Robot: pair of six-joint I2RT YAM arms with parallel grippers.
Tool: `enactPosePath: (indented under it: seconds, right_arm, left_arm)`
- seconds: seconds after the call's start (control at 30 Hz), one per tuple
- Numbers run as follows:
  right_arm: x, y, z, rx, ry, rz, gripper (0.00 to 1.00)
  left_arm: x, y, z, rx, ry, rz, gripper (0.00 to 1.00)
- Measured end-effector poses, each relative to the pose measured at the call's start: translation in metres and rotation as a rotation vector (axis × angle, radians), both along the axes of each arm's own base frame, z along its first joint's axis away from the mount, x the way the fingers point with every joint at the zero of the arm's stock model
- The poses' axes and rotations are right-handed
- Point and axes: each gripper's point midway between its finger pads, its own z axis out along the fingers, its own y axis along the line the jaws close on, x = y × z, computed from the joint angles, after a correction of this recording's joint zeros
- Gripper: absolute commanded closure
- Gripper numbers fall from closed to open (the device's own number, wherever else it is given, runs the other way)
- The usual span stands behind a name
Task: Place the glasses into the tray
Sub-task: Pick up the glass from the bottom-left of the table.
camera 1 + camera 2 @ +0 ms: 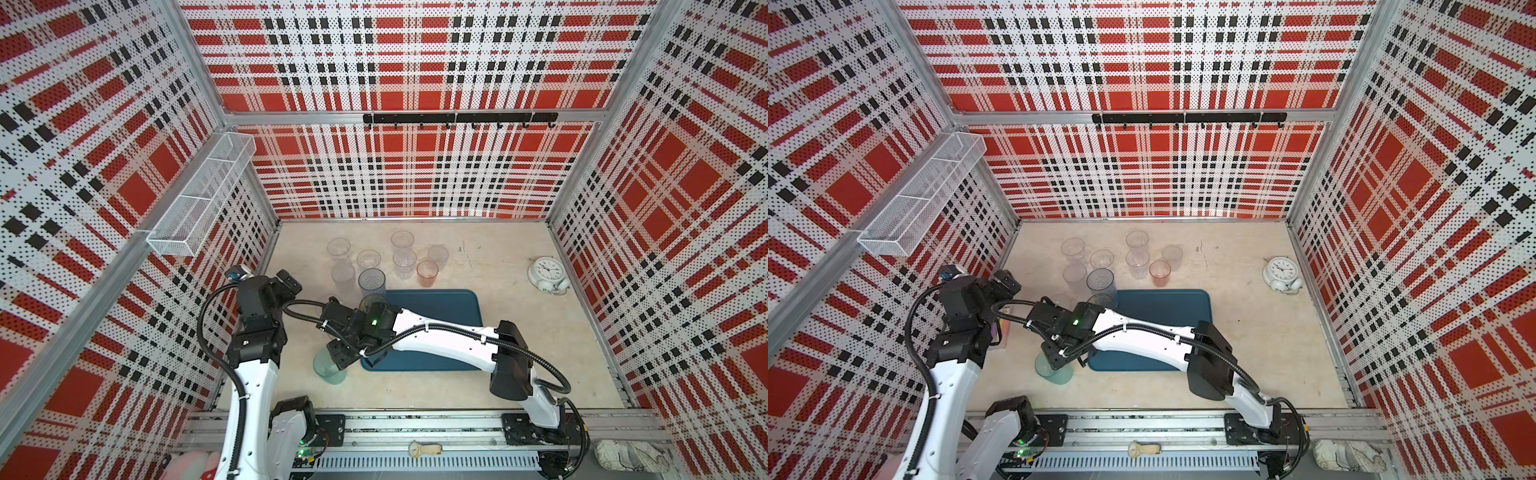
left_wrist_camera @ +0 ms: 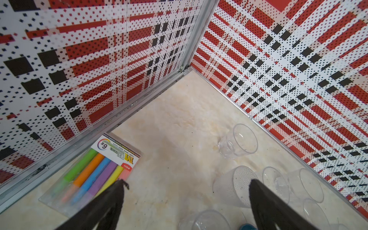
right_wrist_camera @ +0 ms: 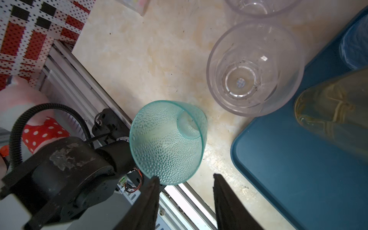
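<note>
The dark teal-blue tray (image 1: pixel 449 305) (image 3: pixel 298 169) lies mid-table, partly under my right arm. An amber glass (image 3: pixel 328 111) stands on it. A dimpled teal-green glass (image 1: pixel 328 370) (image 3: pixel 167 141) stands upright on the table off the tray's front left corner. My right gripper (image 1: pixel 338 355) (image 3: pixel 185 179) hovers over it, jaws partly open, nothing between them; one finger overlaps its rim. A clear glass (image 3: pixel 254 69) stands beside the tray. Several more glasses, clear, a grey-blue one (image 1: pixel 372 282) and a pink one (image 1: pixel 427 272), stand behind the tray. My left gripper (image 1: pixel 290 281) (image 2: pixel 187 183) is wide open and empty near a frosted glass (image 2: pixel 233 187).
A pack of coloured markers (image 2: pixel 95 171) lies by the left wall under my left gripper. A white alarm clock (image 1: pixel 548 272) stands at the right. A white wire basket (image 1: pixel 203 195) hangs on the left wall, and a black hook rail (image 1: pixel 459 118) on the back wall.
</note>
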Motion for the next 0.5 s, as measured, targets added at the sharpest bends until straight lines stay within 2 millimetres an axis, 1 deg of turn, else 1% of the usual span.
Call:
enactPosePath:
  seconds: [0.2,0.3,0.4,0.5]
  right_arm:
    - [-0.002,0.003,-0.014,-0.023,0.008,0.008,0.59]
    - [0.001,0.010,-0.023,-0.032,0.005,0.009,0.63]
    - [0.005,0.016,-0.032,-0.040,-0.004,0.005,0.69]
    - [0.007,0.017,-0.035,-0.049,-0.014,0.003,0.77]
  left_arm:
    - [-0.002,0.000,-0.001,0.001,0.000,0.002,0.00]
    - [-0.003,0.001,-0.001,0.003,-0.002,0.006,0.00]
    - [-0.003,0.001,-0.001,0.004,-0.003,0.007,0.00]
    - [-0.003,0.001,-0.001,0.004,-0.003,0.006,0.00]
